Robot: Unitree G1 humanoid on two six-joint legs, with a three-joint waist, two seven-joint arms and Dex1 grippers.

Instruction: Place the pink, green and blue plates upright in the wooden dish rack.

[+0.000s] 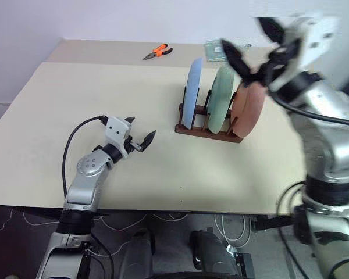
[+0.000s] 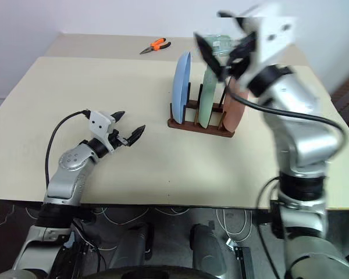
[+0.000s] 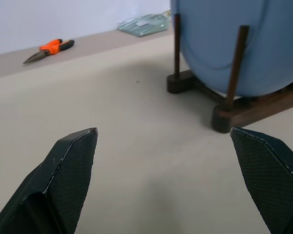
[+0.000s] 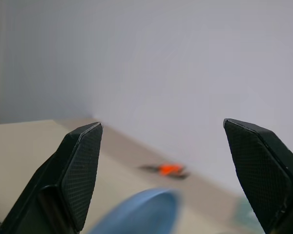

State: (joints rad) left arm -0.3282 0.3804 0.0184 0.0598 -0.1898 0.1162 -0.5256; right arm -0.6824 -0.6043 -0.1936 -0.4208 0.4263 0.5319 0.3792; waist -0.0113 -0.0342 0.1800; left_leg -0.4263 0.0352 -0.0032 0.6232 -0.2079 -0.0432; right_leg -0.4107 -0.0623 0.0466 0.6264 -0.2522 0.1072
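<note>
All three plates stood in the wooden dish rack (image 1: 209, 130), both grippers' jaws spread empty, so only withdrawal seemingly remained.

- Three plates (image 1: 221, 97) upright side by side in rack (image 1: 208, 131) on table (image 1: 104, 93)
- Pliers (image 1: 157, 52) behind, far edge
- Left gripper (image 1: 141, 139) left of rack

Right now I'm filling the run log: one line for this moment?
blue plate, green plate, pink plate: upright in wooden dish rack | left gripper: open, empty | right gripper: open above rack
</note>
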